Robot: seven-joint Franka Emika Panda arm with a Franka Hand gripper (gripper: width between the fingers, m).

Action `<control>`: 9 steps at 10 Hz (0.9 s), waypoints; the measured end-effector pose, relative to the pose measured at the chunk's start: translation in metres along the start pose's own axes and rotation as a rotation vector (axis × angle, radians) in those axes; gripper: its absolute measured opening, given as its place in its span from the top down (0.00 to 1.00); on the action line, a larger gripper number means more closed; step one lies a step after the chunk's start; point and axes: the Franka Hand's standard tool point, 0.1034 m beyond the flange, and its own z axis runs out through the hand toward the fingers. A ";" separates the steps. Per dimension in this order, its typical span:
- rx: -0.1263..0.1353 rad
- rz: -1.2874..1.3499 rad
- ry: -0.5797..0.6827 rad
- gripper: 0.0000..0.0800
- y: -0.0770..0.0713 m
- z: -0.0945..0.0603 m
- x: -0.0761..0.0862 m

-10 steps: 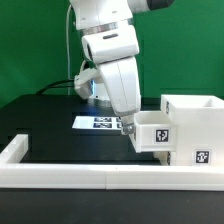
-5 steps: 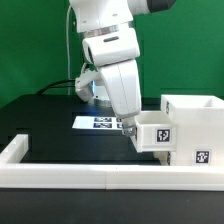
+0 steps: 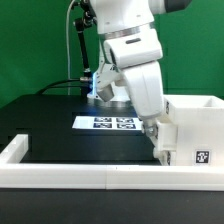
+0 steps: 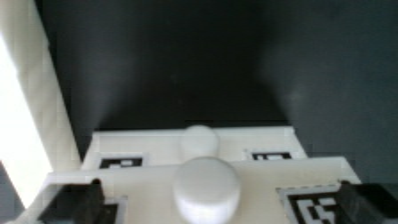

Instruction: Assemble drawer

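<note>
Housing: the tall white plastic drawer housing was seen behind the low white border wall.
Gripper: the two-finger gripper was pressed against the housing's front; its fingers were open.

Housing at the exterior view's right, on table, just behind border wall; gripper against housing's left face; marker board behind, left of housing, flat on table.

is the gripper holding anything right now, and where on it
No, it's holding nothing. The gripper is down against the drawer at its side toward the exterior view's left, but its fingers are open, so it has no hold on it.
</note>
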 end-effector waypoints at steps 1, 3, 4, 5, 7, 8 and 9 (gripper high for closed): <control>0.001 0.010 0.004 0.19 -0.003 0.004 0.008; 0.003 0.015 0.005 0.19 -0.004 0.006 0.013; 0.000 0.020 0.005 0.19 -0.003 0.004 0.010; 0.010 0.021 0.005 0.19 -0.001 0.000 0.001; 0.017 0.030 -0.011 0.19 0.009 -0.016 -0.031; 0.002 0.038 -0.020 0.19 0.012 -0.021 -0.039; 0.006 0.039 -0.018 0.19 0.011 -0.019 -0.037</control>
